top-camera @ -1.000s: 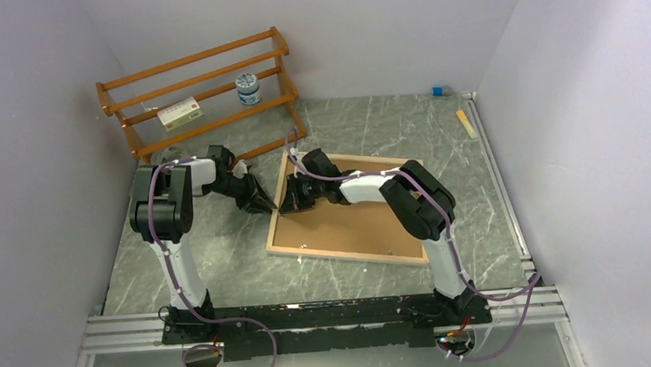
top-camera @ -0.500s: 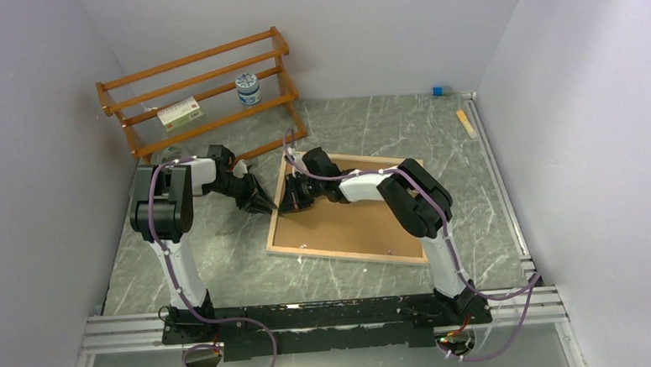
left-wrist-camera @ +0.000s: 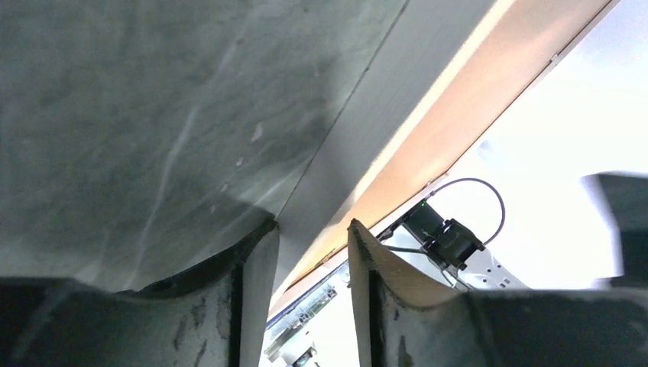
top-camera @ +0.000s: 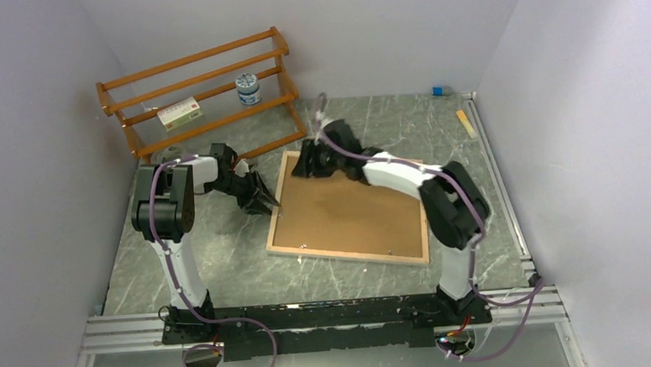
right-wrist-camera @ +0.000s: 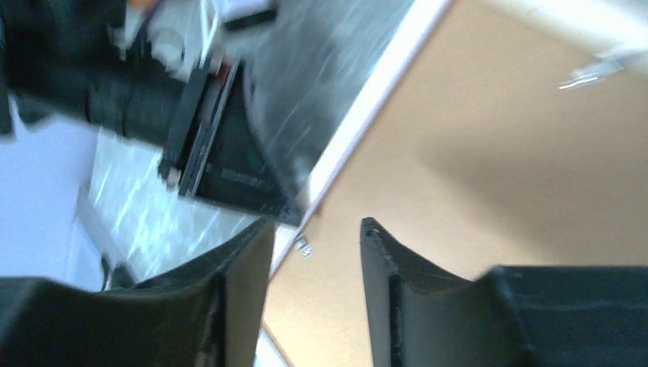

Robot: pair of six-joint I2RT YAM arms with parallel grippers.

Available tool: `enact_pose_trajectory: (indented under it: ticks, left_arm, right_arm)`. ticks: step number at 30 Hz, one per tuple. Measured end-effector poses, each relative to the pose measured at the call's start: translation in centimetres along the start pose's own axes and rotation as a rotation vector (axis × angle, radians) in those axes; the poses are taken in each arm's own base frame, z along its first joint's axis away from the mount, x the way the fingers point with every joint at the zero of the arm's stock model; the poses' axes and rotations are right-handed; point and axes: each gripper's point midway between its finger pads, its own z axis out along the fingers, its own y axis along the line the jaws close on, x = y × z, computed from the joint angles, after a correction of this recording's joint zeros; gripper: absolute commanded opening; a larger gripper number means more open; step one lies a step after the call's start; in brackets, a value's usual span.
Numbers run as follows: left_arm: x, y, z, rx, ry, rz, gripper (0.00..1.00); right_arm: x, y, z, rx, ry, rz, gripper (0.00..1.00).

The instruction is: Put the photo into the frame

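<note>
I see the green bench (top-camera: 225, 264) with the frame (top-camera: 351, 255) lying flat in the middle, its brown back (top-camera: 349, 212) facing up. The left jaws sit low at the frame's left rim, spread apart, with the rim in the gap. I cannot tell if they touch it. The right jaws hang over the frame's far left corner, spread apart, holding nothing.

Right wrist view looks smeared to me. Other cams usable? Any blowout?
Right wrist: motion-blurred, the backing board and its clip streaked. Left wrist: right side blown out white, glare along the frame rim. Top external: sharp except for the blurred right arm and gripper, evenly lit, soft shadow on the board.
</note>
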Motion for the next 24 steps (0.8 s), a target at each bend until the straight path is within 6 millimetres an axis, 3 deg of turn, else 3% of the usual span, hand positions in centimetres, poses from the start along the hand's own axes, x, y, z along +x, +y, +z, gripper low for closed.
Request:
enact_pose_trajectory:
  ticks: [3,6,9,11,13,16,20,24]
  left_arm:
    - [0.0,-0.5,-0.1,-0.002,-0.007,0.017,0.61]
    - [-0.2,-0.8,-0.7,-0.033,-0.050,0.053,0.71]
    - [-0.1,-0.3,-1.8,-0.098,-0.128,0.087,0.75]
    - [0.5,0.4,-2.8,-0.142,-0.176,0.095,0.75]
    - [1.4,1.0,-3.6,-0.167,-0.205,0.095,0.75]
    - [3.9,1.6,-4.3,-0.190,-0.218,0.103,0.73]
    - [8.0,1.5,-3.7,-0.209,-0.169,0.143,0.73]
    - [11.4,1.4,-3.1,-0.217,-0.106,0.192,0.73]
  right_arm:
    - [-6.5,-2.8,-5.4,0.168,-0.194,0.008,0.73]
    - [-11.4,-6.8,-11.1,0.353,-0.365,0.029,0.83]
    - [-13.5,-12.0,-15.6,0.527,-0.447,0.077,0.84]
    - [-13.3,-15.9,-17.3,0.632,-0.432,0.127,0.82]
    - [-12.8,-19.4,-17.4,0.707,-0.380,0.170,0.78]
    - [-12.7,-23.0,-15.0,0.764,-0.279,0.196,0.76]
    - [-12.9,-25.6,-11.2,0.783,-0.188,0.199,0.76]
    - [-13.1,-26.8,-9.2,0.791,-0.136,0.196,0.75]
